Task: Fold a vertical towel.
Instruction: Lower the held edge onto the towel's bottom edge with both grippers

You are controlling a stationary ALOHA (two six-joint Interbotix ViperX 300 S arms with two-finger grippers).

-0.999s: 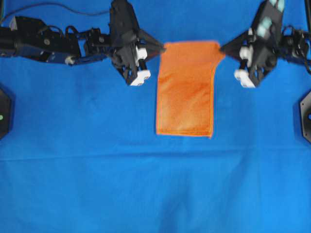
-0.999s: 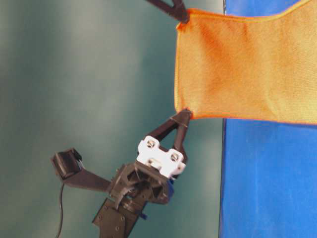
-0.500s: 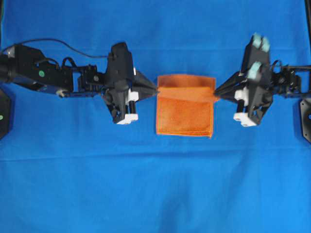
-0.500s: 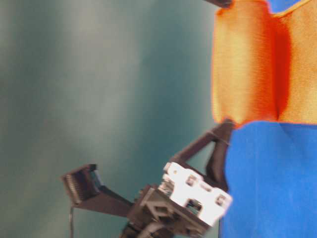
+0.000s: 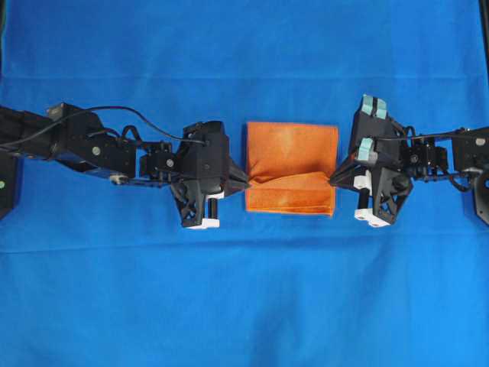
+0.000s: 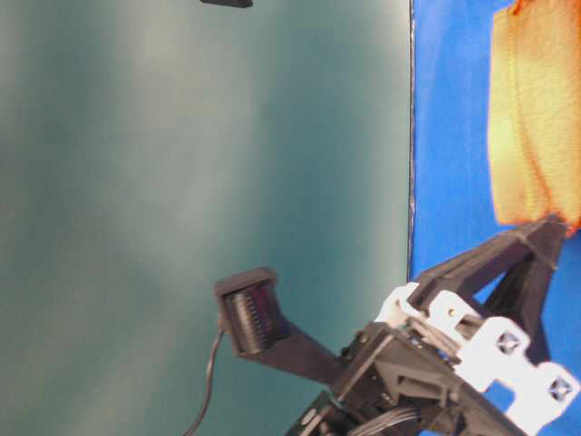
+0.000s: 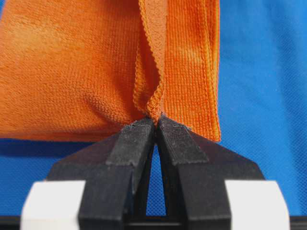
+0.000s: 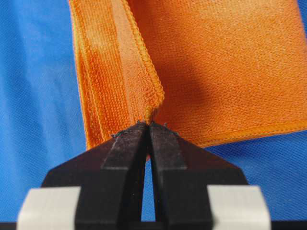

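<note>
I have the towel (image 5: 291,153) lying in the middle of the blue cloth (image 5: 244,290), between the two arms. It is doubled over, with the carried edge brought part of the way toward the near edge and a band of the lower layer showing beyond it. My left hand (image 5: 246,182) is clamped on the corner at the towel's left side; in the left wrist view the jaws are pressed together on a pinched ridge of stitched hem. My right hand (image 5: 331,180) is clamped the same way on the opposite corner, tips closed on a small tuft of fabric.

The risk I see is misalignment. The carried edge sags between the two grips and sits slightly skewed, so if I let go here, I judge the top layer would land short of the bottom hem and crooked. Both pinches are tiny, right at the hem, so one corner could slip out if the arms pull apart. Microfibre also clings, so it may stick to a jaw on release and drag the fold open. Pressing too low could snag the blue cloth covering the tabletop.
</note>
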